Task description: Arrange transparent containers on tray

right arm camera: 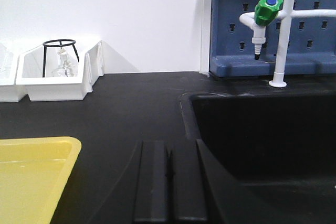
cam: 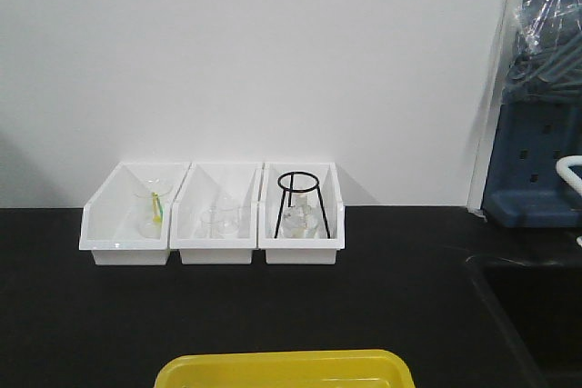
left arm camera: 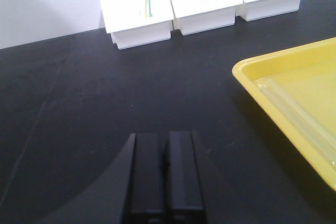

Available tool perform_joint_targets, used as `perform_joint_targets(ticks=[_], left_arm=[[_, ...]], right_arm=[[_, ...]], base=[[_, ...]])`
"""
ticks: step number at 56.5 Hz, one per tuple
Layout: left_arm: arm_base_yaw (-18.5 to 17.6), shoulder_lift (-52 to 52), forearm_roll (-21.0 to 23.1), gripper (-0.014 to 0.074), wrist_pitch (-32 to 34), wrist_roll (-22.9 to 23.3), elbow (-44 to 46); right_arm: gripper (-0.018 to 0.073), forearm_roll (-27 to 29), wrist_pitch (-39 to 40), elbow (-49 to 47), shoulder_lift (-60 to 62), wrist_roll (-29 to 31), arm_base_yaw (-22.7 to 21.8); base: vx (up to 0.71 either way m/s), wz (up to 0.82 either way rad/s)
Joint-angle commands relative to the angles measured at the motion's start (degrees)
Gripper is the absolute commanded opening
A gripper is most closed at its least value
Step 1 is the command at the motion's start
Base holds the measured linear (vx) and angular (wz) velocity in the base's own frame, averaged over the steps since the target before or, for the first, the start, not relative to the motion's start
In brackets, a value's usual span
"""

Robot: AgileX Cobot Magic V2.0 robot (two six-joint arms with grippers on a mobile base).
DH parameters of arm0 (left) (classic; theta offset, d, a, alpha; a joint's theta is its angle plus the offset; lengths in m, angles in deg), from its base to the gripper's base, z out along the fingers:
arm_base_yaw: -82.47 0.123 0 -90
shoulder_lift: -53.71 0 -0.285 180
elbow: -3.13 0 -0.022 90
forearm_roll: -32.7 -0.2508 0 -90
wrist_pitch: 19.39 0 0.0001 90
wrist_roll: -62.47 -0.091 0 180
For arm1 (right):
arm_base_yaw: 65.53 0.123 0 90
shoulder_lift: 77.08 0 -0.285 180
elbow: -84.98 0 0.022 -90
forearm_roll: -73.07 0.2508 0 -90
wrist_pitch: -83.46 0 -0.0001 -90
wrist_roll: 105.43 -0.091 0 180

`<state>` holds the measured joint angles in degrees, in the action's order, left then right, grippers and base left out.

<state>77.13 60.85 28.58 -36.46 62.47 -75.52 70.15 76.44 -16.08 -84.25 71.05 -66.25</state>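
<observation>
The yellow tray [cam: 284,369] lies at the near edge of the black counter, and nothing shows on the part in view. It also shows at the right of the left wrist view as the tray [left arm camera: 294,85] and at the lower left of the right wrist view as the tray [right arm camera: 31,169]. Transparent containers [cam: 219,217] appear as faint clear glass in the middle white bin; their shapes are hard to make out. My left gripper [left arm camera: 165,136] is shut and empty over bare counter left of the tray. My right gripper [right arm camera: 168,144] is shut and empty, right of the tray.
Three white bins stand in a row at the back wall: left bin [cam: 100,224], middle bin [cam: 215,252], right bin [cam: 300,252] holding a black ring tripod [cam: 298,190] and glass. A sunken black sink [right arm camera: 262,129] with a green-capped tap [right arm camera: 268,8] lies to the right.
</observation>
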Motion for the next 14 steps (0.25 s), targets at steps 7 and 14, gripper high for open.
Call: perform_joint_targets(ticks=[7, 14], left_arm=[[-0.01, -1.30, 0.13, -0.0008, 4.61, 0.00, -1.80], [-0.01, -1.30, 0.13, -0.0008, 4.61, 0.00, -1.80]], right_arm=[[-0.0011, -0.34, 4.55, 0.57, 0.50, 0.32, -0.13], [-0.0011, -0.34, 4.55, 0.57, 0.50, 0.32, -0.13]], base=[[0.00, 0.00], [0.00, 0.00]])
